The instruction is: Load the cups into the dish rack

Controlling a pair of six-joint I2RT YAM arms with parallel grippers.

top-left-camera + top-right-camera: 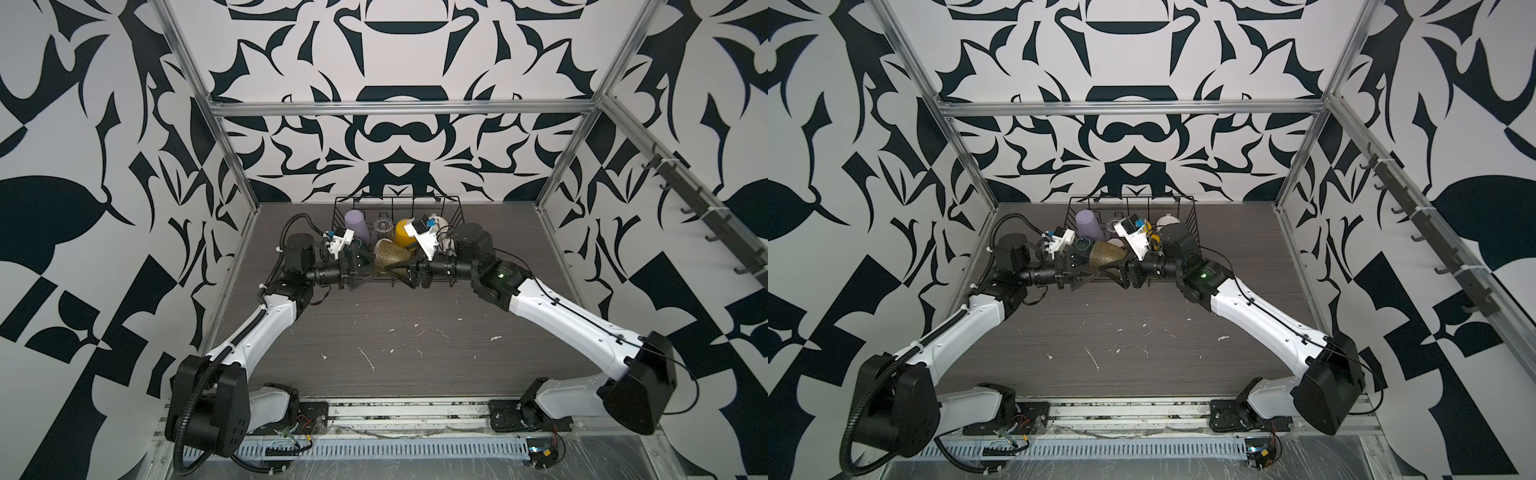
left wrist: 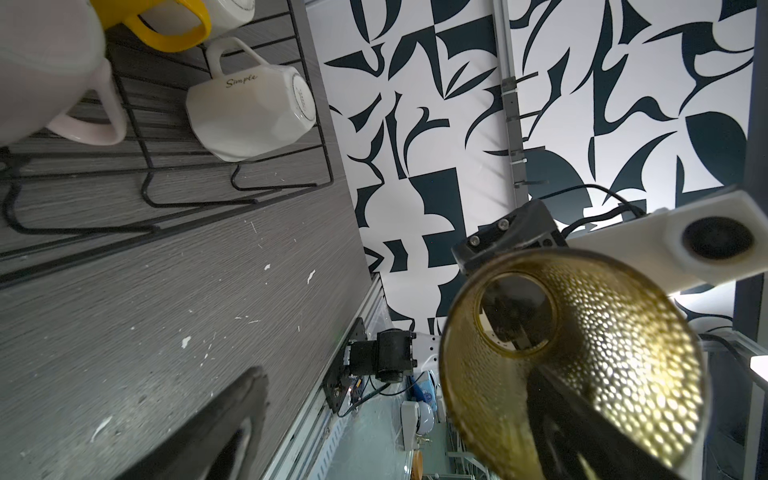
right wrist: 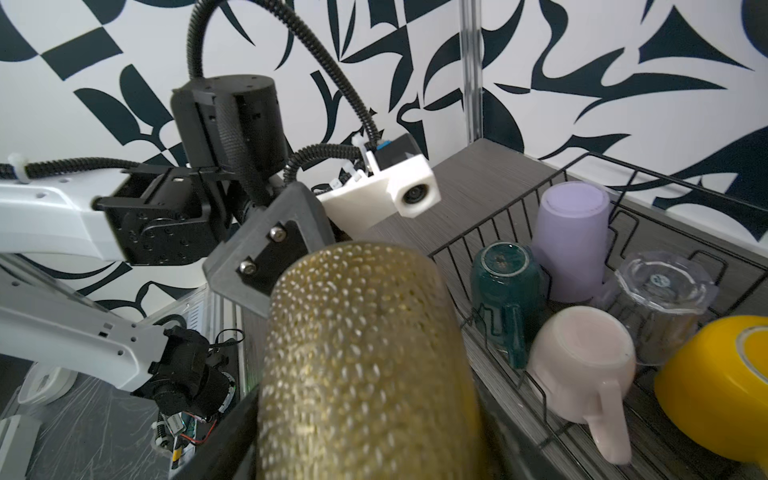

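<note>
The olive glass (image 1: pixel 390 259) (image 1: pixel 1106 253) lies on its side in the air at the front edge of the black wire dish rack (image 1: pixel 415 197) (image 1: pixel 1129 198). My right gripper (image 1: pixel 401 272) (image 3: pixel 365 449) is shut on its dimpled body (image 3: pixel 365 353). My left gripper (image 1: pixel 368 270) (image 2: pixel 403 436) faces its mouth (image 2: pixel 582 353), jaws wide open, with one finger inside the rim. In the rack stand the lilac tumbler (image 3: pixel 573 241), dark green mug (image 3: pixel 505 282), clear glass (image 3: pixel 660 299), pink mug (image 3: pixel 582 357), yellow mug (image 3: pixel 715 382) and white faceted mug (image 2: pixel 249 112).
The rack stands against the back wall on the grey wood-grain table (image 1: pixel 395 340). Both arms reach in from the front corners and meet in front of the rack. Aluminium frame posts (image 1: pixel 232 158) flank the table.
</note>
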